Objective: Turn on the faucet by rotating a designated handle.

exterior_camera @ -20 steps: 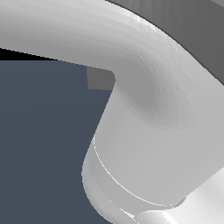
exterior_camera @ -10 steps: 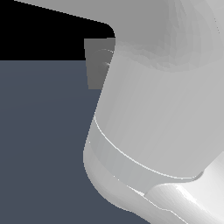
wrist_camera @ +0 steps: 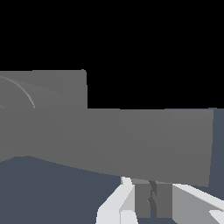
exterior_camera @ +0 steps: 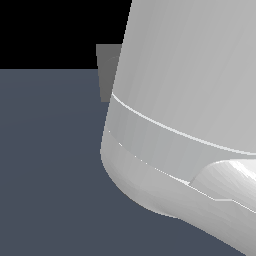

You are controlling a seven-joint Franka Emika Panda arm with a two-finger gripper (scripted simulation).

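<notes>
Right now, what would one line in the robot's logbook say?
arm: fills exterior view | faucet: mostly hidden there | handle: bar spans wrist view | fingers: just below bar | grip: cannot tell

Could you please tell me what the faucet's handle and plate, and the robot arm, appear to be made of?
The handle: flat matte grey, no highlights or texture; a simulator render, so the material is open.
The faucet plate: the same matte grey, with a faint raised ring; material also open.
The robot arm: smooth white-and-grey shell with soft sheen, like moulded plastic or painted metal.
</notes>
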